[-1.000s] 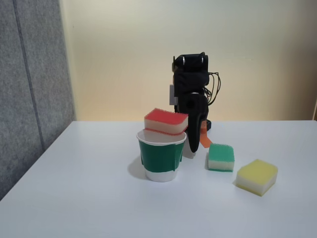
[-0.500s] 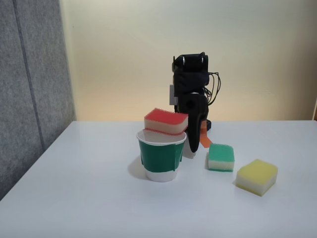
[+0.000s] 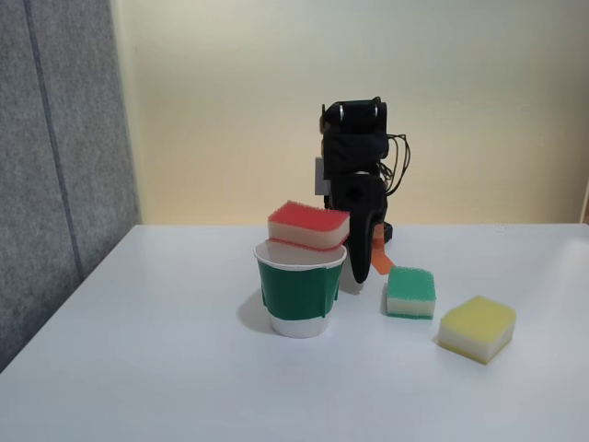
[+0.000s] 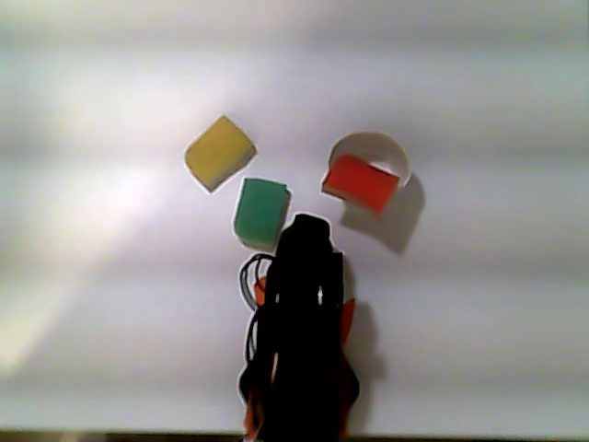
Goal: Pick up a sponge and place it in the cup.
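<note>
- Red on top and cream below, the sponge (image 3: 308,226) is sitting across the mouth of the cup (image 3: 298,292), sticking up above the white rim and not sunk all the way in.
- It is lying nearly flat in the fixed view, with its red side facing up and its long side running left to right, tipping down a little at the right end.
- In the other view the sponge (image 4: 361,182) is lying slantwise over the near part of the cup (image 4: 372,145).
- Black fingers of the gripper (image 3: 365,264) are pointing down at the table (image 3: 166,368), just behind and to the right of the cup in the fixed view.
- An orange finger (image 3: 380,258) is showing beside the black one.
- They are holding nothing, and I cannot tell how far apart they are.
- The red sponge is sitting just left of the fingers, close but apart from them.
- One green sponge (image 3: 410,292) is lying just right of the fingers.
- One yellow sponge (image 3: 477,328) is lying farther right, past the green one.
- That is making three sponges, one cup and one gripper.
</note>
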